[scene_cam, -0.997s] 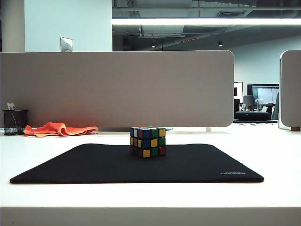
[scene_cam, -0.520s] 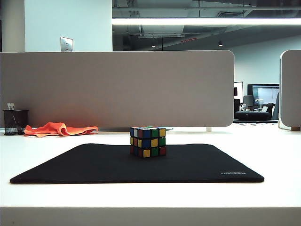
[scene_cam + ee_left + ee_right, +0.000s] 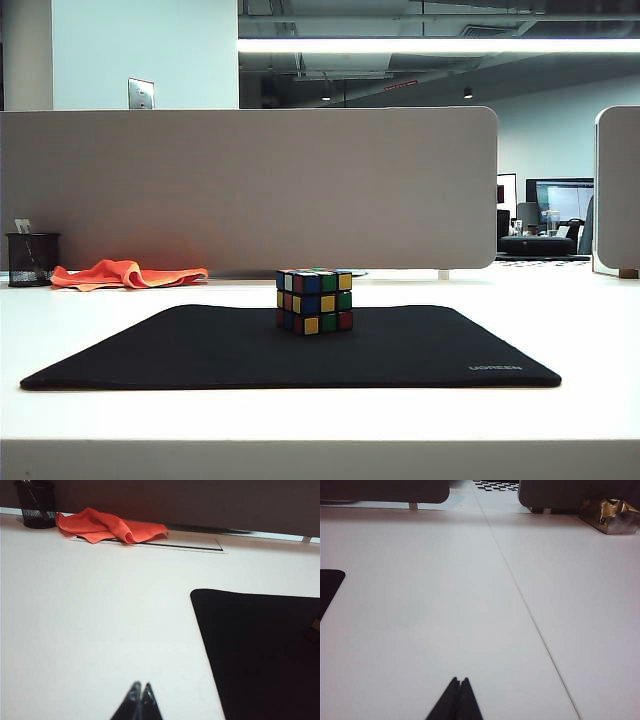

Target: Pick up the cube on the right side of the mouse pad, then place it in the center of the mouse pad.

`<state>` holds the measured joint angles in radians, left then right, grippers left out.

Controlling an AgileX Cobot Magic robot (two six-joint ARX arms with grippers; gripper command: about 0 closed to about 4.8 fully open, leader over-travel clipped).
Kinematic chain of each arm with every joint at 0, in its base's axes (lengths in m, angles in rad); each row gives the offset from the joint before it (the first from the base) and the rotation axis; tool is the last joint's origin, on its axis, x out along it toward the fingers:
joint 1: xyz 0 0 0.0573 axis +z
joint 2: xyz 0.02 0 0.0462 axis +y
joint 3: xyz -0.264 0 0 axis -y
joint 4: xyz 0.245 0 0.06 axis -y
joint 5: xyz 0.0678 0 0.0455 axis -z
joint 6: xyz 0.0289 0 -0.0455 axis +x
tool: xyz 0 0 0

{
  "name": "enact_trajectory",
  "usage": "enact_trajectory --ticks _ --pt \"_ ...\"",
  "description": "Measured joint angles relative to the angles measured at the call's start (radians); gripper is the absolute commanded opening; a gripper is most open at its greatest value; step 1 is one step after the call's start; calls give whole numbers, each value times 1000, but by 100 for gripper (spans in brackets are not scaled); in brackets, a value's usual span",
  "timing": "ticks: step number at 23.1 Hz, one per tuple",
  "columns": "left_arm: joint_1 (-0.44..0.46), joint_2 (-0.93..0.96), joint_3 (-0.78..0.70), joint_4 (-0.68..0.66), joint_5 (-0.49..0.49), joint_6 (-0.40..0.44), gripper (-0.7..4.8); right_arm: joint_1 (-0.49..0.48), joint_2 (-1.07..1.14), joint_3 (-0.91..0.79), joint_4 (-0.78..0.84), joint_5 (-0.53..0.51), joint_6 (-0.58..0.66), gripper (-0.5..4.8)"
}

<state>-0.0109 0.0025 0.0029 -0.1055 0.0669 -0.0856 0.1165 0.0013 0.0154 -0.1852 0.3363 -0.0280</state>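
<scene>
Currently: cube [image 3: 314, 301] upright on mouse pad [image 3: 200, 350], near its middle toward the far edge, at an angle to the mat. Placement judged done. Left pincer [image 3: 140, 687] fully closed, empty, low over bare white worktop [image 3: 90, 625] just beside the pad's left edge. Right pincer [image 3: 459, 681] likewise closed and empty, over worktop well to the right of the pad. Cube judged light, rigid, slick-stickered; if regrasped, best pinched on two opposite flat faces, mid-height, avoiding corners.
</scene>
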Motion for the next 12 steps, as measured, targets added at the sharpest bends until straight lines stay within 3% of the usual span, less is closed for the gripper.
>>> enact_trajectory --ticks 9,12 --pt "0 0 0 0 0 0 -6 1 0 -2 8 0 0 -1" --pt "0 0 0 0 0 0 -6 2 0 -6 83 -1 0 -1"
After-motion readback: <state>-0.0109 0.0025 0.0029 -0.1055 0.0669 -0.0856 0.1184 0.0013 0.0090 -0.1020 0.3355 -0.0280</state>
